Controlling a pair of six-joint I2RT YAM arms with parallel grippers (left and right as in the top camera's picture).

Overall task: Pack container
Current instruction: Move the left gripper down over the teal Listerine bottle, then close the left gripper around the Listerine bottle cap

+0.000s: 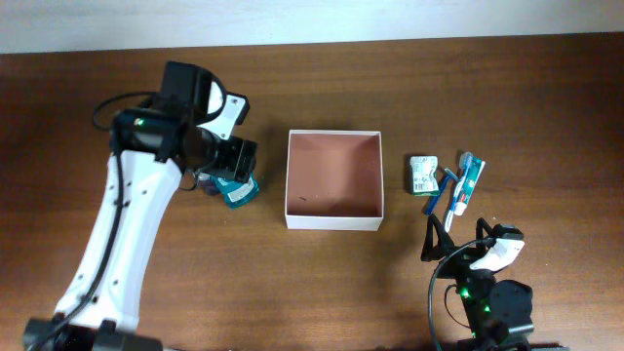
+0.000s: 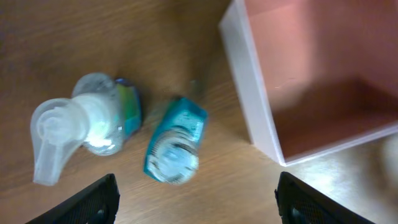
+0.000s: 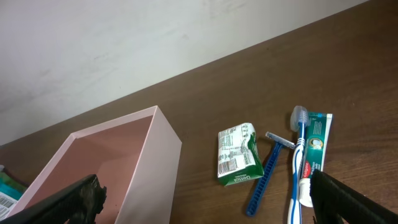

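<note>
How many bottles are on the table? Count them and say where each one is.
2. A clear pump bottle is left of the container; a teal bottle is between it and the container's white wall. The left arm may hide more.

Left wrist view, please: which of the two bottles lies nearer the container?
The teal bottle, which has no pump; the clear pump bottle lies beyond it, farther from the container.

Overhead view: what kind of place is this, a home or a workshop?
Probably a robot test bench, not a home: a brown wooden table, a white robot arm, and a blue plastic razor laid out near a square white-walled box.
</note>
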